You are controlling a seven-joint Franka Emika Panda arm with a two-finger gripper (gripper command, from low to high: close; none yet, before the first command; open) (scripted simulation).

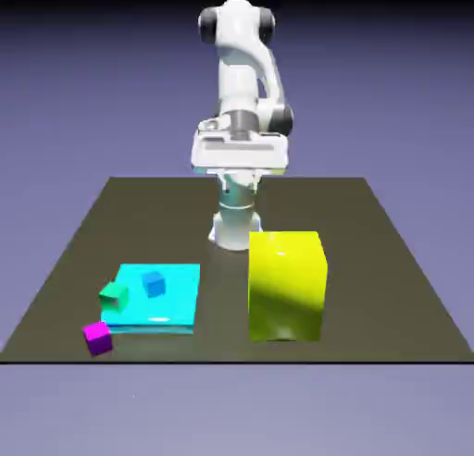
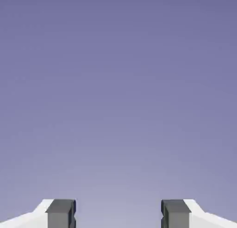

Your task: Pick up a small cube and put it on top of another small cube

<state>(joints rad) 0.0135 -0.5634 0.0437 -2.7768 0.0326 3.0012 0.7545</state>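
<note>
My gripper [image 2: 118, 214] stands fairly wide and holds nothing. In the hand view its two grey fingertips [image 2: 60, 214] sit well apart, and only blue-violet backdrop shows between and beyond them.

That is my first worry: the hand is looking out level over the scene, so from its own camera I see no table and no cube. If I descend from this pose I go down blind.

The small plain orange cube I am meant to pick up shows in neither view, so I cannot say where it lies. It may be hidden behind the big glossy yellow block [image 1: 287, 286], which stands well below the hand and out in front of it. I judge that block the main hazard, since a reach past it could clip its top or side.

Also well below the hand, towards the exterior view's left, is a flat cyan slab [image 1: 176, 301]. A small blue cube [image 1: 153, 283] sits on it, a small green cube [image 1: 114, 298] is at its edge and a small magenta cube [image 1: 97, 338] is just off its corner. Grabbing one of these by mistake is a real risk.

On the white robot arm [image 1: 243, 66], the fingers themselves are hard to make out in the exterior view.
</note>
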